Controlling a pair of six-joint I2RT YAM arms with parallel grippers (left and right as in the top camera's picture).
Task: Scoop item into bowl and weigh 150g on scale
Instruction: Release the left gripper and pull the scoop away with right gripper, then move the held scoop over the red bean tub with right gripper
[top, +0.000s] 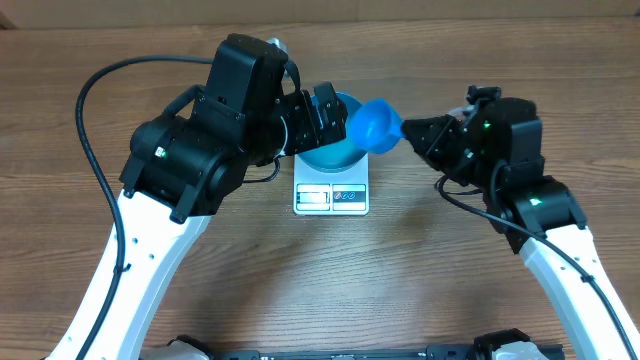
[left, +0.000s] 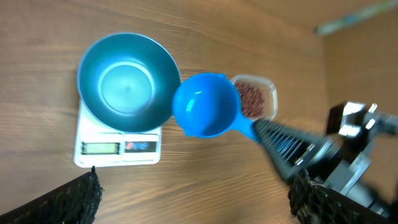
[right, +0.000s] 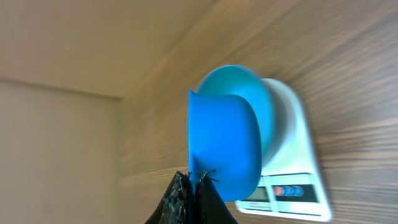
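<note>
An empty blue scoop (left: 205, 104) hangs near a clear tub (left: 274, 99).

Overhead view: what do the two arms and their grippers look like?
The left arm and right arm match: white lower links, bulky black joint housings, each with a small green light. A black cable loops out beside the left one. The left gripper and right gripper are black; the left one's fingers look mesh-textured.
</note>
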